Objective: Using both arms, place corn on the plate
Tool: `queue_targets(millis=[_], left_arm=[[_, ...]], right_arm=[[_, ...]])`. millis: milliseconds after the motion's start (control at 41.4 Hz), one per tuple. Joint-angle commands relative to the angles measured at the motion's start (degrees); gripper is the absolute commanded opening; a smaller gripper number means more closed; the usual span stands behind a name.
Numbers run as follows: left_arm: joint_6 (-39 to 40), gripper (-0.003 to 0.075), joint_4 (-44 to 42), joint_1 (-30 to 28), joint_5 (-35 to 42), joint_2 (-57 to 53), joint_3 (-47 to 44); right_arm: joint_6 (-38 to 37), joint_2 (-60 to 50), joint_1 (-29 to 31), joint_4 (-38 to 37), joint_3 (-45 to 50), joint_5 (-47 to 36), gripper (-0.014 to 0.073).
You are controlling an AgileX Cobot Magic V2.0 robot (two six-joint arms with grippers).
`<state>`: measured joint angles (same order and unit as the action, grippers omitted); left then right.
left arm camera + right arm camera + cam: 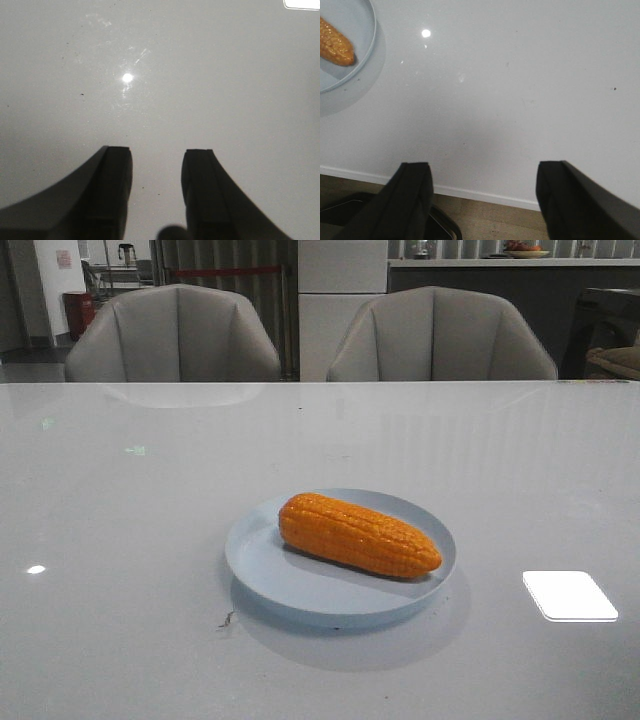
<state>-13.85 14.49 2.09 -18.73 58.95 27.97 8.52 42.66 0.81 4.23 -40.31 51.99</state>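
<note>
You had the corn [358, 534] lying on its side inside the plate [262, 562], resting on the dish's floor with its blunt end toward ten o'clock and its tapered tip toward four o'clock in the front view, the tip reaching close to the rim on that side. The plate sat flat on the white table [120, 540], a little nearer than the table's middle, with a bright rectangular light reflection [569, 595] on the tabletop off at its three o'clock. Two grey chairs [172, 334] stood behind the far edge of the table. Neither arm showed in the front view. In the left wrist view your left gripper [157, 155] was spread apart, its dark fingers [115, 190] over bare tabletop with nothing between them and only a small glare spot [127, 77] on the surface ahead. In the right wrist view your right gripper [484, 172] was spread wide as well, nothing held, hanging over the near edge of the table where the white top gave way to wooden floor [485, 220]. That same view caught part of the plate and the corn's tip at its ten o'clock corner, well apart from the fingers [412, 200].
</note>
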Motion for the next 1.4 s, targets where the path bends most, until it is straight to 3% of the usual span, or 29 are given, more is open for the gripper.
queue_targets(millis=[0, 484, 629, 798, 967, 1112, 1378], left_arm=[[0.5, 0.0329, 0.9, 0.4, 3.7, -1.0, 1.4], [0.5, 0.0328, -0.5, 0.4, 4.2, -2.5, 1.4], [0.5, 0.0262, -5.5, 0.4, 4.6, -7.2, 1.4], [0.5, 0.0084, -9.2, 0.4, 5.2, -15.8, 1.4], [0.8, 0.0089, -11.3, 0.4, 11.5, -25.4, -2.0], [6.1, 0.0089, -12.0, 0.4, 18.7, -35.9, -10.1], [9.3, 0.0089, -13.2, 0.4, 19.1, -54.6, -20.6]], right_arm=[[-0.1, -0.2, 0.4, 0.3, -1.4, -3.4, 0.0548], [-0.1, -0.2, 0.4, 0.3, -1.4, -3.4, 0.0548], [-0.1, -0.2, 0.4, 0.3, -1.4, -3.4, 0.0548], [-0.1, -0.2, 0.4, 0.3, -1.4, -3.4, 0.0548], [-0.1, -0.2, 0.4, 0.3, -1.4, -3.4, 0.0548], [-0.1, -0.2, 0.4, 0.3, -1.4, -3.4, 0.0548], [-0.1, -0.2, 0.4, 0.3, -1.4, -3.4, 0.0548]])
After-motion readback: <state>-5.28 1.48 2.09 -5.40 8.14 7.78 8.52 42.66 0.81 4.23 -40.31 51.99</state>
